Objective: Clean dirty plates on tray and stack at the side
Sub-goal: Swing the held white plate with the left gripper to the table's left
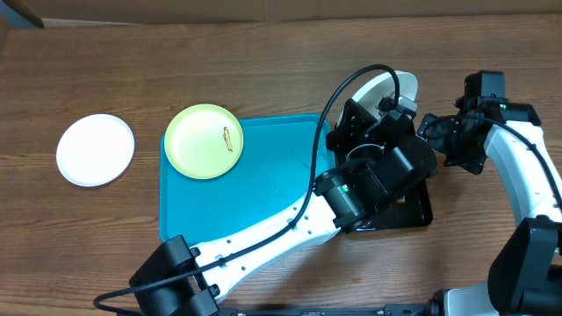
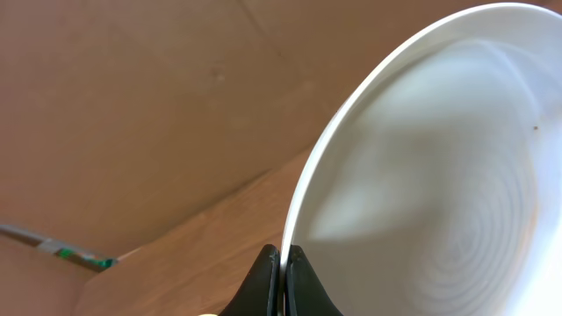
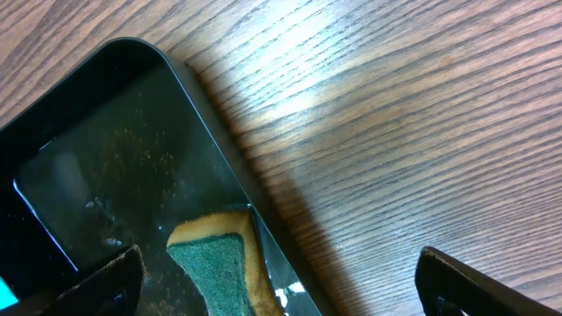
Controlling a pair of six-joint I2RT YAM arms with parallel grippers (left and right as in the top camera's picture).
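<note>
Left gripper (image 2: 283, 263) pinches a round, shallow white plate (image 2: 421, 193).

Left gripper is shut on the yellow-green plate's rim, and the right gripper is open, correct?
Not quite: the left gripper is shut on a white plate's rim, as the left wrist view shows. The yellow-green plate lies at the turquoise tray's corner. The right gripper is open, as you said.

A brown wood-grain table (image 1: 263, 61) formed the work surface. Ahead of the fingers (image 3: 105, 281) of the right gripper (image 3: 281, 294), a pale glare (image 3: 299, 96) of light crossed the grain. Beyond the fingers (image 2: 303, 285) of the left gripper (image 2: 283, 281), a plain brown panel (image 2: 132, 105) rose behind the table edge.
</note>
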